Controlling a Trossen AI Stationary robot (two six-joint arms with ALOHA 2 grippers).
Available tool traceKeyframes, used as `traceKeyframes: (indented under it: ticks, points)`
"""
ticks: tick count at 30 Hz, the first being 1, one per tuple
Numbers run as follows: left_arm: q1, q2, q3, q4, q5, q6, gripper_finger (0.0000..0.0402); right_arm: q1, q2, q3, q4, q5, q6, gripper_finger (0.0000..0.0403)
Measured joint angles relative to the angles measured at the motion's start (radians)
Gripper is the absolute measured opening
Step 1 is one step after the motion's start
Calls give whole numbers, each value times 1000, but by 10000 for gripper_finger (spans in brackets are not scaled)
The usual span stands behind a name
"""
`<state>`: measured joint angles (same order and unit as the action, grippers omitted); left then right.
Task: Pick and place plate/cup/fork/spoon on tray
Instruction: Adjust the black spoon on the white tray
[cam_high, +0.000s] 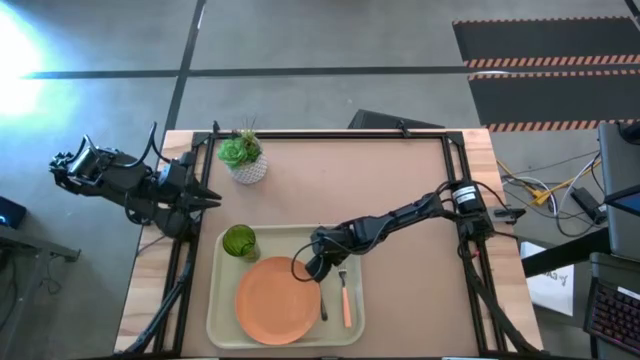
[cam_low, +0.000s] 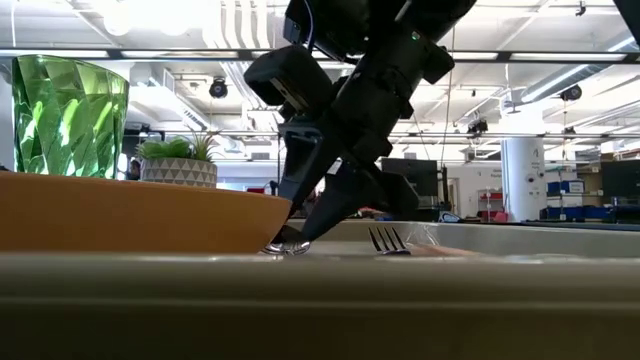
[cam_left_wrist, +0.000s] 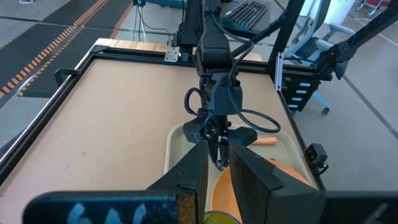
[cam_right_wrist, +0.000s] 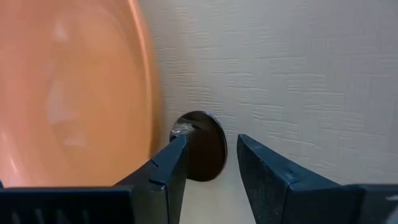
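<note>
Right claw (cam_right_wrist: 208, 158) is hovering, fingers apart, over dark metal spoon (cam_right_wrist: 202, 146) w/ round salmon-orange plate (cam_right_wrist: 74, 93) beside; lift straight, avoiding plate.

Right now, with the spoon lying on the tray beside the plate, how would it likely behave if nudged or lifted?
The spoon looks metallic and thin, so probably stiff and light. Lying flat on the tray, it would likely slide rather than roll. Its low profile beside the plate probably makes gripping awkward.

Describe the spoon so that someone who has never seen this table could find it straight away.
Start at the cream-white tray at the table's near edge. On it, the spoon lies between the orange plate and the pink-handled fork, its bowl under the right claw. It is thin and dark all over.
</note>
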<state>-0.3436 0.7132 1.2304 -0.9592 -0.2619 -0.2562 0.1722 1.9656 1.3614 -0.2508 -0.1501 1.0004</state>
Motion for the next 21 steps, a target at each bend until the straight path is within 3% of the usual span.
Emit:
traceKeyframes:
  ticks: [9,21]
  points:
    - [0,0,0,0,0,0,47,0,7,-16,4,-3,3,114]
    - [0,0,0,0,0,1,47,0,28,-16,12,8,-2,24]
